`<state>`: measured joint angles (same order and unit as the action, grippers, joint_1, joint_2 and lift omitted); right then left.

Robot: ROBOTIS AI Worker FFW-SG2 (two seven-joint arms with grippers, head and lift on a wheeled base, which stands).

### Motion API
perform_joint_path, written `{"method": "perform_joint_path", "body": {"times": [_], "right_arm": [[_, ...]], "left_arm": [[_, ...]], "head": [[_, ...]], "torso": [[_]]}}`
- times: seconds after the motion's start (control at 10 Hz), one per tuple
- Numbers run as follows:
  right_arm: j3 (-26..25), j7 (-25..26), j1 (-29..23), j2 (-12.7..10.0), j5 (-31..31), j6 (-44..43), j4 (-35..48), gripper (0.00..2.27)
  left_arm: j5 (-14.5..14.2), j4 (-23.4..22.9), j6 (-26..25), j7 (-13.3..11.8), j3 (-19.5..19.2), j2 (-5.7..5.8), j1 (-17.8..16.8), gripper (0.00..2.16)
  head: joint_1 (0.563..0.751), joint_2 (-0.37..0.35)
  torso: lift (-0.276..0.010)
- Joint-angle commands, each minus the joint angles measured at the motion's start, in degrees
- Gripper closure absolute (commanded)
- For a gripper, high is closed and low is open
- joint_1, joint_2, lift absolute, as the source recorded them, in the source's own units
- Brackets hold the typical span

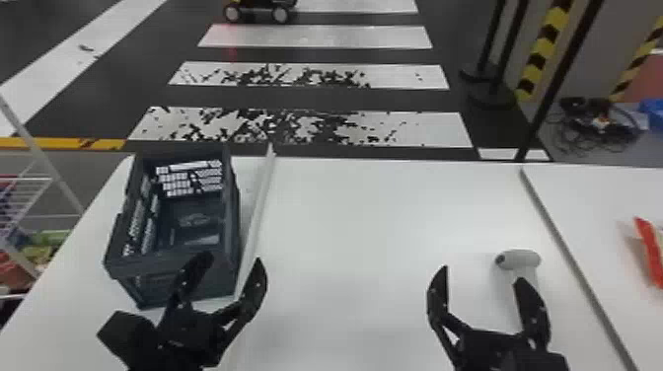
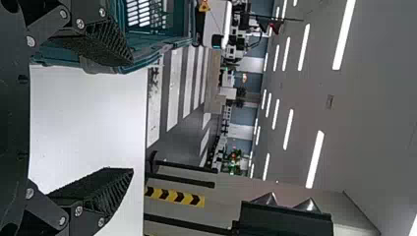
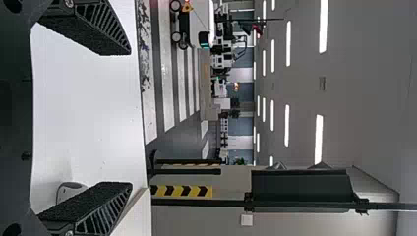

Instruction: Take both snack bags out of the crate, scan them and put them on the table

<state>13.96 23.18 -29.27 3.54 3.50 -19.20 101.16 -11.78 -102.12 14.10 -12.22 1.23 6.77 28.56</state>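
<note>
Crate [image 1: 232, 266] stands upright on left part of white worktop [image 1: 375, 212], pale strip [image 1: 259, 207] just beside its right wall. Left end effector [image 1: 231, 260], fingers spread, at crate's near wall; contact cannot be told. Right end effector [image 1: 482, 275], fingers likewise spread, near pale scanner [image 1: 524, 258] on worktop's right part. Red-and-white packet [image 1: 651, 251], apparently snack bag, lies on adjoining worktop [image 1: 607, 197] at head view's right edge, partly cut off.

No text, label, brand, number or sign can be read anywhere.
</note>
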Motion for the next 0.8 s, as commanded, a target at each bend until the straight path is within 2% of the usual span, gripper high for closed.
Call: {"method": "perform_joint_path", "body": {"times": [0.0, 0.7], "right_arm": [[-0.07, 0.12, 0.0, -0.02, 0.01, 0.0, 0.0, 0.04], [0.1, 0.47, 0.0, 0.07, 0.19, 0.0, 0.0, 0.04]], "left_arm": [[0.0, 0.08, 0.0, 0.0, 0.0, 0.0, 0.0, 0.25], [0.0, 0.08, 0.0, 0.09, -0.09, 0.0, 0.0, 0.25]], "head": [[0.695, 0.03], [0.695, 0.03]], "torso": [[-0.092], [-0.092]]}}
